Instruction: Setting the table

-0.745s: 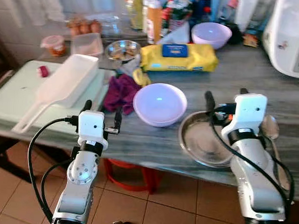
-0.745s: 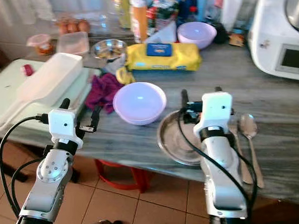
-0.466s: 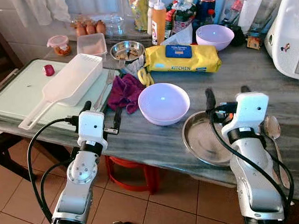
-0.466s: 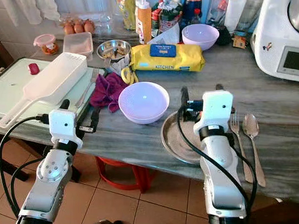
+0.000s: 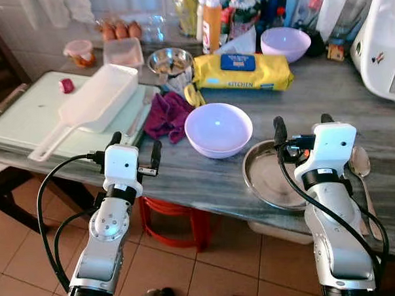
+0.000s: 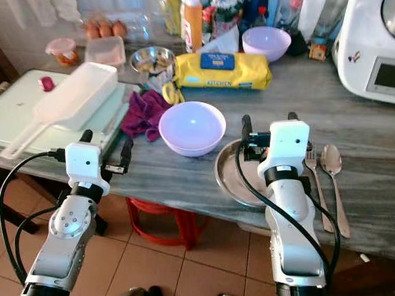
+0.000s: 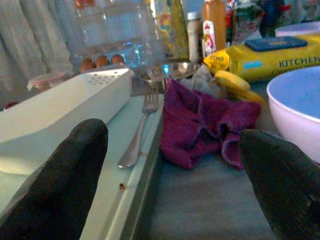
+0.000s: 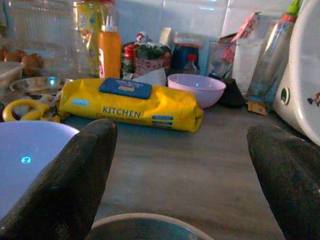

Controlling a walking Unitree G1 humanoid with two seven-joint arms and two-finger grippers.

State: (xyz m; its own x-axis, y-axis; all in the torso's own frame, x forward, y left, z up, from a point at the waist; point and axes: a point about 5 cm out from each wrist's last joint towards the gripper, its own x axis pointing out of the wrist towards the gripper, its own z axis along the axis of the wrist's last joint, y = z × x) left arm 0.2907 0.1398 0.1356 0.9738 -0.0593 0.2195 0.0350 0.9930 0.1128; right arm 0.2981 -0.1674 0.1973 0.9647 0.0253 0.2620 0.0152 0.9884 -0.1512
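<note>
Two claws hover at the near edge of the grey bench point(image 5: 331, 88), both spread wide and holding nothing. The right claw point(image 5: 301, 126) hangs over the steel plate point(image 5: 269, 182), which lies at the bench's front edge; a lilac bowl point(image 5: 219, 128) sits just beside the plate on its left. To the right of that arm lie one fork point(image 6: 315, 187) and one spoon point(image 6: 333, 168), side by side, near the plate. The left claw point(image 5: 134, 145) is at the front edge of the pale green tray point(image 5: 22, 114), with a purple cloth point(image 7: 200, 122) just ahead of it and a second fork point(image 7: 137, 135) lying on the tray beside a white long-handled container point(image 5: 94, 104).

Counted: two lilac bowls, the second bowl point(image 5: 285, 43) far back near the bottles; two forks; one spoon; one steel plate; one small steel dish point(image 5: 170, 59); one yellow wipes pack point(image 5: 243, 70) between the bowls; three eggs point(image 5: 119, 30) at the back left. A white appliance point(image 6: 375, 47) stands at the far right.

Compared with half a second ago, the whole scene has slid slightly in the head views, so the camera has moved; the things on the bench lie as they did, and both claws hold the same spread pose.
</note>
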